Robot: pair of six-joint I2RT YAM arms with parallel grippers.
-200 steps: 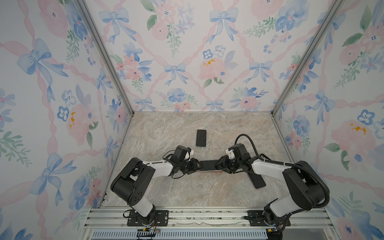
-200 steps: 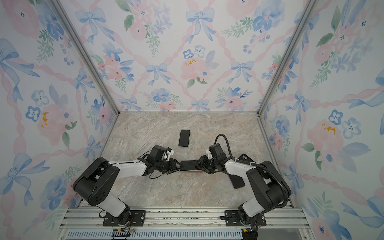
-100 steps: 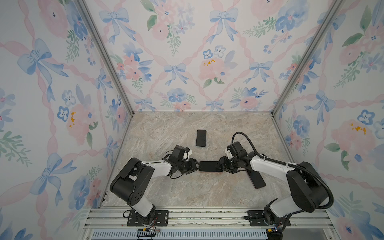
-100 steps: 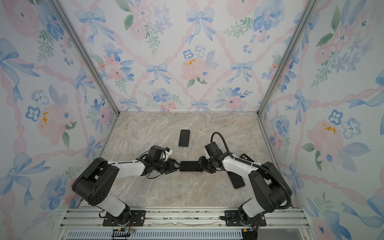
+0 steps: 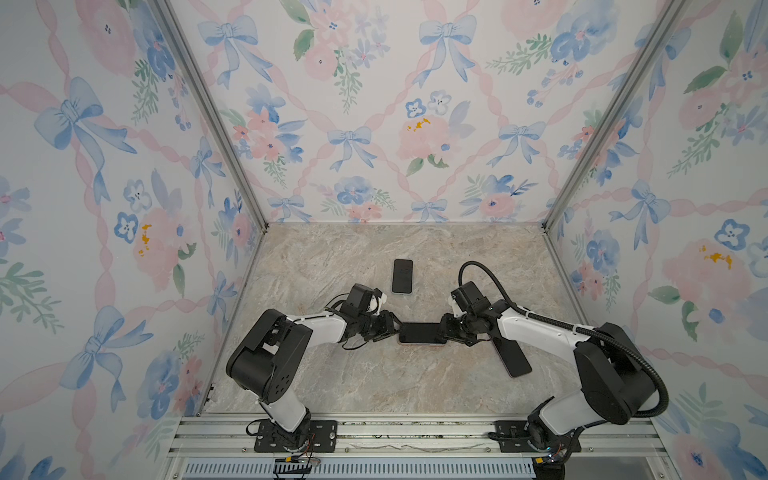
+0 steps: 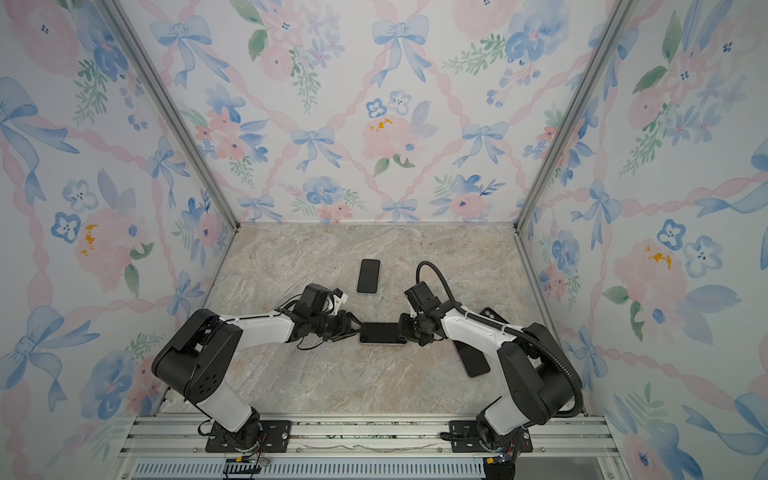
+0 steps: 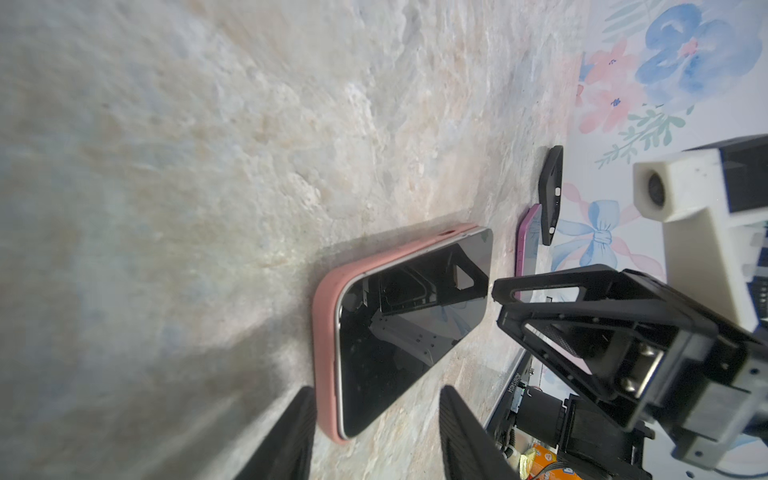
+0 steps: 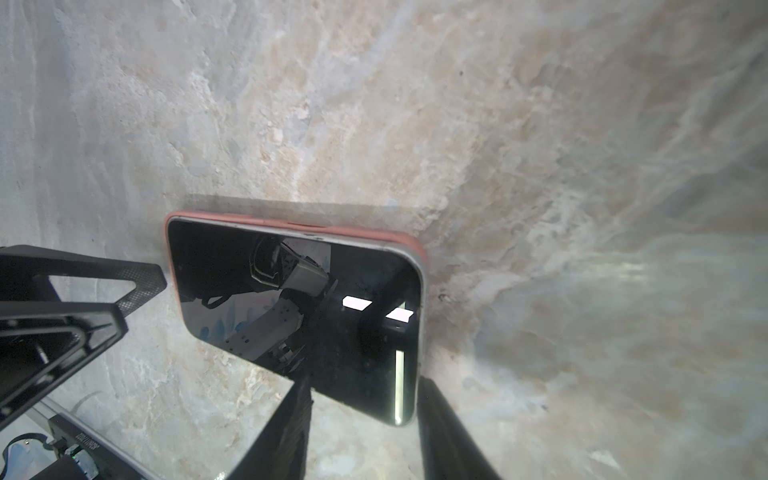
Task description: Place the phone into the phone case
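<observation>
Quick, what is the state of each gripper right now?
Left gripper: open, straddling one end of the phone.
Right gripper: around the other end of the phone; whether it grips cannot be told.

Soft, even light is falling from above in both top views, keeping the floral walls (image 5: 374,104) pale and bright and leaving only faint, soft-edged shadows on the marble tabletop (image 5: 374,382). The wide lens is splaying the aluminium corner posts (image 5: 211,112) outward toward the frame edges. In the wrist views the tabletop is smearing out of focus toward the borders, most heavily in the right wrist view. There the phone (image 8: 299,307) is casting a dark band of shadow beside its pink case (image 8: 291,223), and its glossy screen is mirroring hard white patches of overhead light.
</observation>
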